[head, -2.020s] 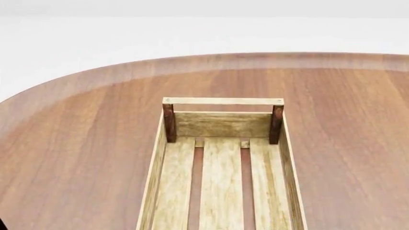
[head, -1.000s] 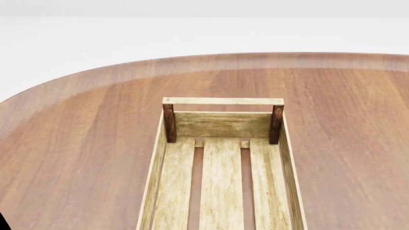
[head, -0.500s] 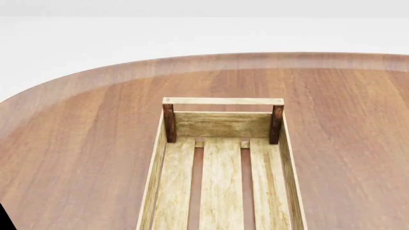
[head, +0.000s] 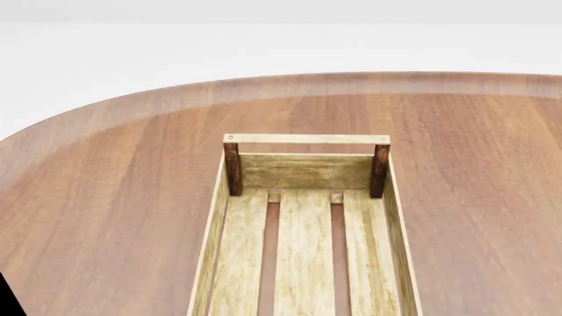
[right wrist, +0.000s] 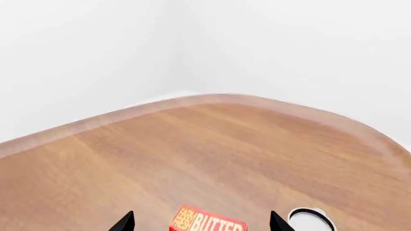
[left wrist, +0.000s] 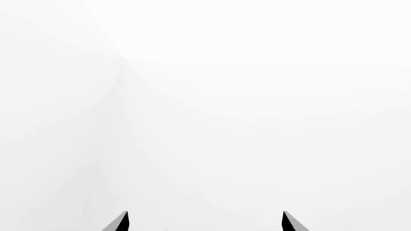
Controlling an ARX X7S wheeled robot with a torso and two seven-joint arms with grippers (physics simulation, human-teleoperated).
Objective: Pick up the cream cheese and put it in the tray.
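The tray (head: 307, 170), a light-wood crate with slatted bottom and dark brown corner posts, stands in the middle of the round wooden table (head: 114, 171) in the head view; the part that shows holds nothing. The cream cheese is out of view in every frame. My left gripper (left wrist: 205, 220) is open and empty, and only its two dark fingertips show against white wall. My right gripper (right wrist: 202, 220) is open and empty, low over the table (right wrist: 192, 149). Its tips stand either side of the red-orange butter box (right wrist: 209, 224), which lies beyond them.
The white rim of a can (right wrist: 311, 219) shows beside the butter box in the right wrist view. The table's curved far edge (right wrist: 212, 98) runs before white walls. A dark sliver (head: 7, 299) sits at the head view's lower left corner.
The dark sliver at the head view's lower left corner has grown a little upward. The tray and table have not moved.
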